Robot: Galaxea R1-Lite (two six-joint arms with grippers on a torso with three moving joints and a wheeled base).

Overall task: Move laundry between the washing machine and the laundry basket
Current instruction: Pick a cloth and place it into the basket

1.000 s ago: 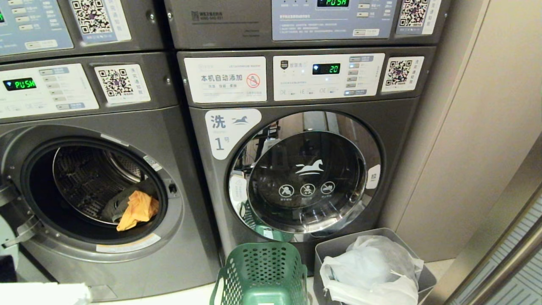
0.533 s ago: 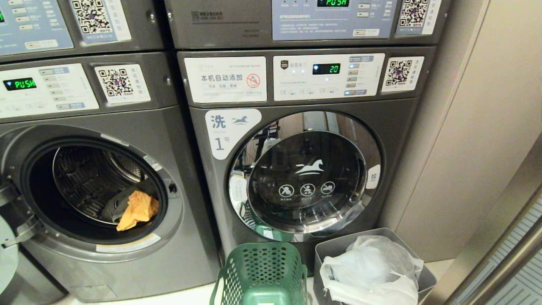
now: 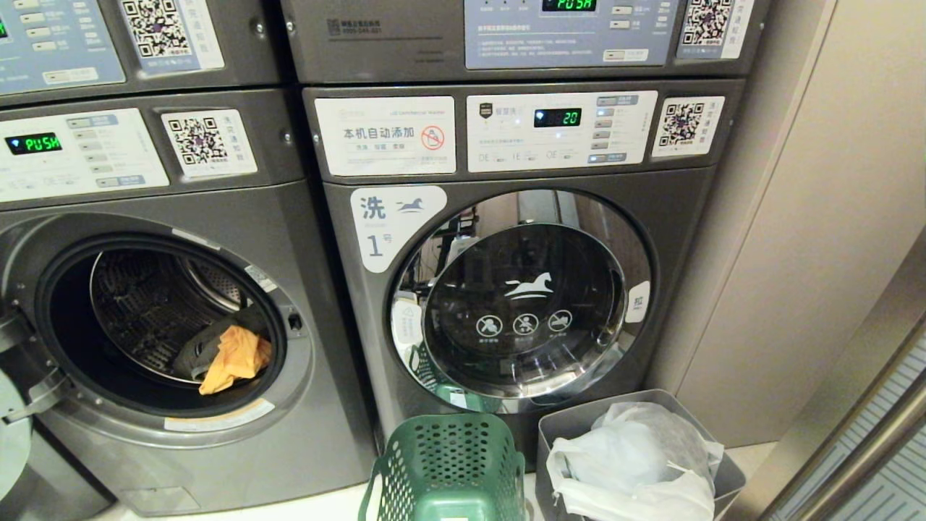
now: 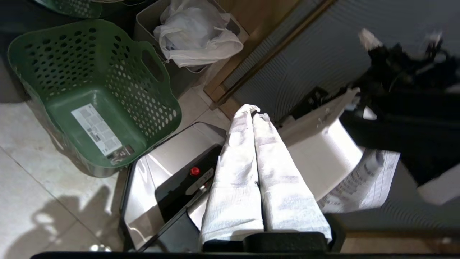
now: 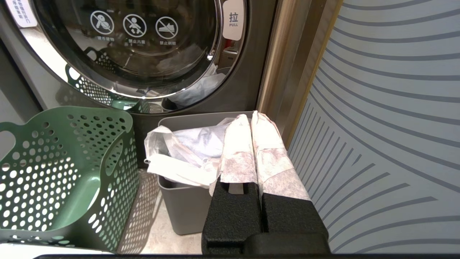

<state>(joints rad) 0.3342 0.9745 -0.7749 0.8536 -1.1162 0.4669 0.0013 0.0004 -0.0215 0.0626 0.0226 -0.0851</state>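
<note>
1. Washing machine [image 3: 217,463]: dark grey body, with white label panels and green lit digits.
2. Cloth [image 3: 235,358] in the drum: orange-yellow, beside a dark grey garment [image 3: 199,347].
3. Laundry basket [image 3: 448,463]: green, dotted with round holes.
4. Bin [image 3: 731,474]: grey, with a white bag [image 3: 636,456].
5. Wall panel [image 5: 388,108]: pale blue-grey with curved stripes.
6. Left hand [image 4: 253,113] and right hand [image 5: 250,116]: white wrapping on the fingers.

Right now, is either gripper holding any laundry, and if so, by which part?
Nothing is held. The left gripper and right gripper are both shut on nothing; the orange cloth lies in the open washer's drum.
</note>
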